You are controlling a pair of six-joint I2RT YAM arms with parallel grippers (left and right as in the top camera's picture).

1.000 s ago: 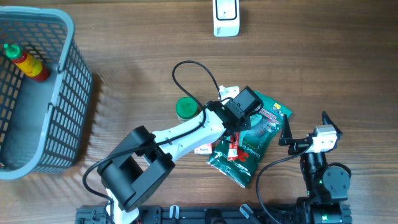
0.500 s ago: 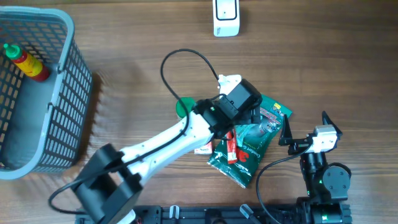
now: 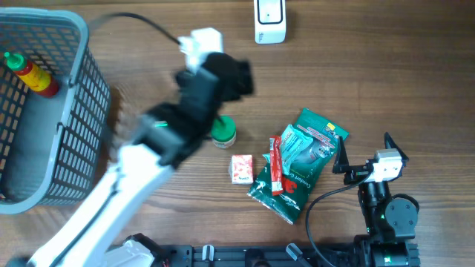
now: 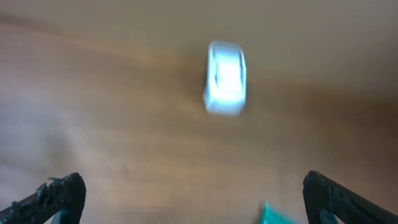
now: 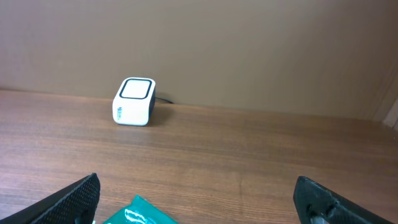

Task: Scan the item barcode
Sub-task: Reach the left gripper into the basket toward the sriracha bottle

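Overhead, left gripper (image 4: 194, 202) blurred above table (image 3: 408, 74), fingers spread wide, empty, right gripper (image 5: 199, 199) likewise, beside green packet (image 3: 300, 167).

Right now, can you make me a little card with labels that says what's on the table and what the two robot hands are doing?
scanner: white box, far edge of the table
basket: grey, far left, red sauce bottle inside
green bag: near the right arm, red stick packet lying on it
small red-and-white packet: left of the bag
green-lidded tub: left of the packets
left gripper: open, empty, scanner ahead
right gripper: open, empty
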